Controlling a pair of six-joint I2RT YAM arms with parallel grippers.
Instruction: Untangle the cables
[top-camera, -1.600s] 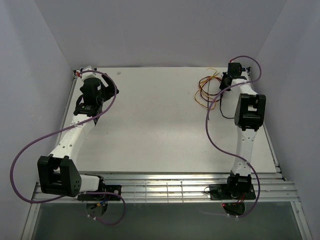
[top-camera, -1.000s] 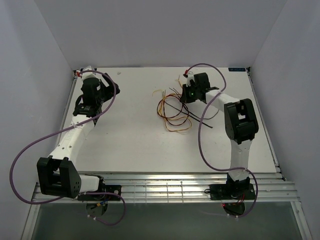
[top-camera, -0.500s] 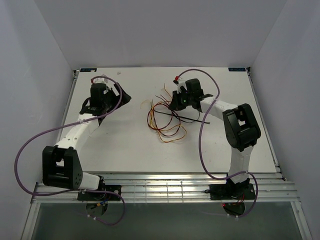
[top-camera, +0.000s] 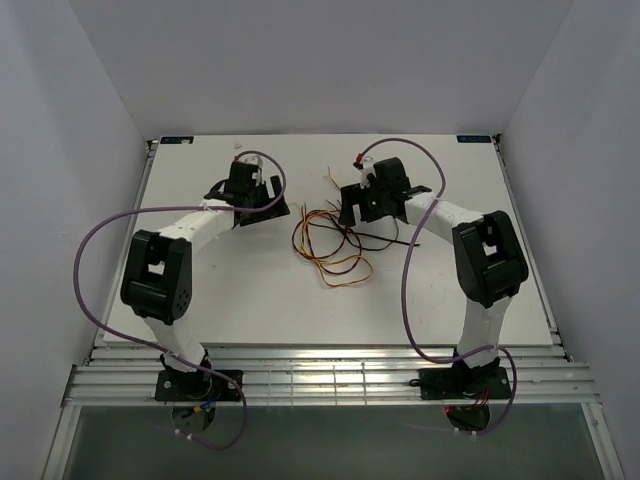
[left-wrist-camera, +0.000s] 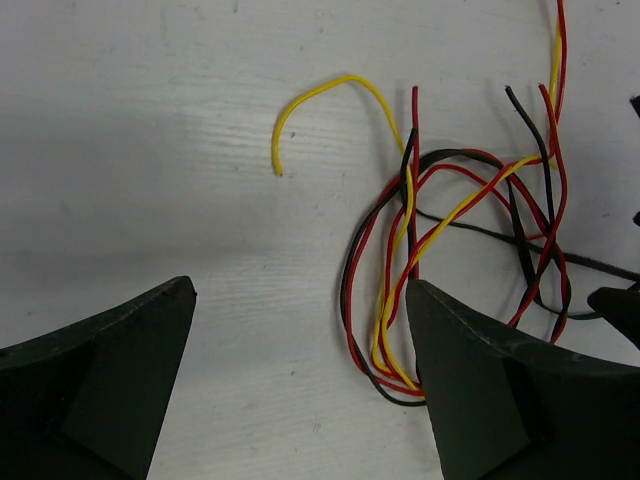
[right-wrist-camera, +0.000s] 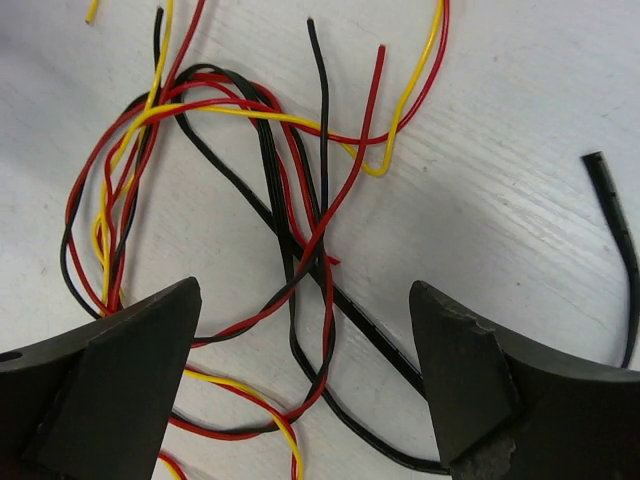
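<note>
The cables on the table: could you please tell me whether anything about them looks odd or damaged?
The thin yellow, red and black cables lie tangled in overlapping loops on the white table, with loose ends sticking out. No break or fraying shows. The left pincer and right pincer stand open, holding nothing.

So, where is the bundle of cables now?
In the top view the cables lie tangled on the white table, near its middle, between the open left tool and the open right tool, held by neither.
</note>
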